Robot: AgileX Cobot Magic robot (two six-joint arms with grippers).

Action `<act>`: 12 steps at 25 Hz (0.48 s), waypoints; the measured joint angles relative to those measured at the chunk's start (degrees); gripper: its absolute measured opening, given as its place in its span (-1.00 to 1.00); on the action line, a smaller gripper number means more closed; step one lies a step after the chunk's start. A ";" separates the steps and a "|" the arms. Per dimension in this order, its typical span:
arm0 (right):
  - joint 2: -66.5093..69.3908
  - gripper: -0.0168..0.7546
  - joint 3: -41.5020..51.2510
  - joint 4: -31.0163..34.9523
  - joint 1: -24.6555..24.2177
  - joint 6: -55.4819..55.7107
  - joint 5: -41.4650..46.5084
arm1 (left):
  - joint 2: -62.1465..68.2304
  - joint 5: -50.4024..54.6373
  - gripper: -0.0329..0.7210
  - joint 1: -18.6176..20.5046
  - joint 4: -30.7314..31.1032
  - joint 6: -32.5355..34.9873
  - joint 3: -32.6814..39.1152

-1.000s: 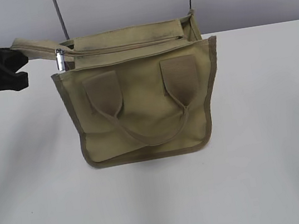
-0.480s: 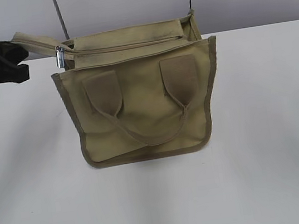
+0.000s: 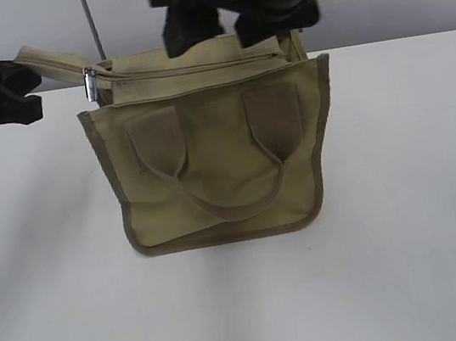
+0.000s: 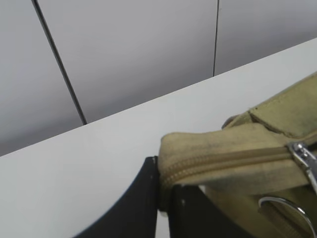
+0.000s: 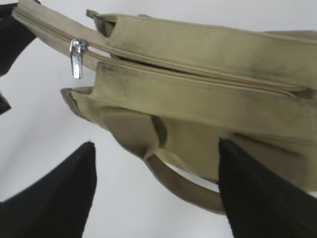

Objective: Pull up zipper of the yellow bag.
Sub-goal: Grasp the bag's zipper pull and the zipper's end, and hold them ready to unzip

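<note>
Bag (image 3: 218, 159) upright mid-table (image 3: 414, 263), near the back edge, wall close behind it. Bare tabletop in front and to both sides; handle loops hang flat against the near face.

Zipper (image 3: 187, 69) runs along the top, its loose tape end sticking out past the bag's left corner. Pull tab (image 3: 90, 86) sits at that left end, dangling just outside the corner; seen again from above in the right wrist view (image 5: 76, 58).

Left gripper (image 3: 23, 94) at the left edge of the exterior view, level with the bag top, clamped on the tape end. Left wrist view confirms: black fingers (image 4: 148, 203) pinch the folded tip of the tape (image 4: 198, 158), slider just beyond the grip.

Right gripper (image 3: 227, 20) hangs over the bag top from the near side, jaws spread wide, touching nothing. Its wrist view shows both fingers (image 5: 59, 198) well apart, straddling the near face, tab off to the left of them
</note>
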 joint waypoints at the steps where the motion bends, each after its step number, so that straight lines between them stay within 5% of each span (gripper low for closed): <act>1: 1.94 0.49 -1.88 -0.52 0.90 1.27 -0.14 | 0.00 0.00 -0.85 0.00 0.00 -0.21 0.00; 12: 19.52 0.46 -20.41 -0.90 6.17 2.89 -0.20 | -1.12 0.21 -0.85 0.00 0.22 -1.43 0.00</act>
